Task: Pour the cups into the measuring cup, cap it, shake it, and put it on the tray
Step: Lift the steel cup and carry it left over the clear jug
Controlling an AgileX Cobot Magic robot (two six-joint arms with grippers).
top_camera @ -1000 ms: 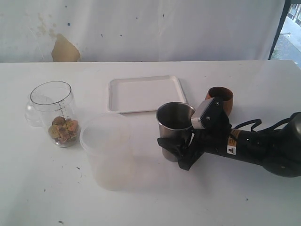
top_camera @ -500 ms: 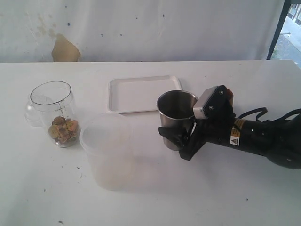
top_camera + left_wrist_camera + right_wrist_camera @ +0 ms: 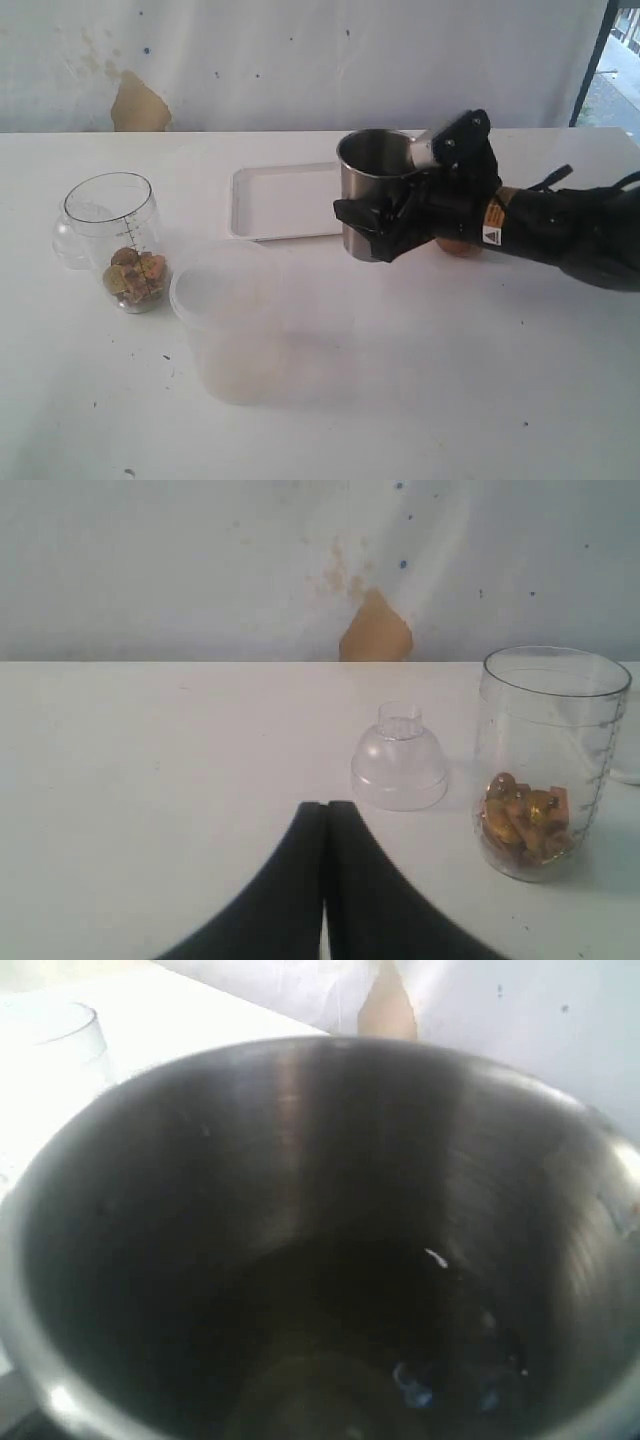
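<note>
Right gripper (image 3: 385, 218) is clamped on the tumbler (image 3: 372, 185), one black finger across its front wall, the other out of sight behind; the tumbler stands upright in the grip, held up off the table (image 3: 480, 380), right of centre in the exterior view, overlapping the right end of the tray (image 3: 275, 205). The right wrist view looks straight down into the tumbler (image 3: 300, 1160); its bottom is too dark to tell what lies there. A sliver of the wooden cup (image 3: 458, 246) shows just under the arm, mostly hidden.

Left gripper (image 3: 325, 880) is closed, its two black fingers pressed flat together with nothing between them; it is out of the exterior view.

The measuring cup (image 3: 115, 235) stands upright and uncapped at the left of the exterior view, scale facing the camera, with yellow-brown pieces (image 3: 135, 275) heaped in its bottom; a clear domed cap (image 3: 65, 245) sits on the table just beside it, on its far left side. The frosted tub (image 3: 240, 320) stands lower centre, near the measuring cup but apart from it; the tray lies flat behind the tub, upper centre.
</note>
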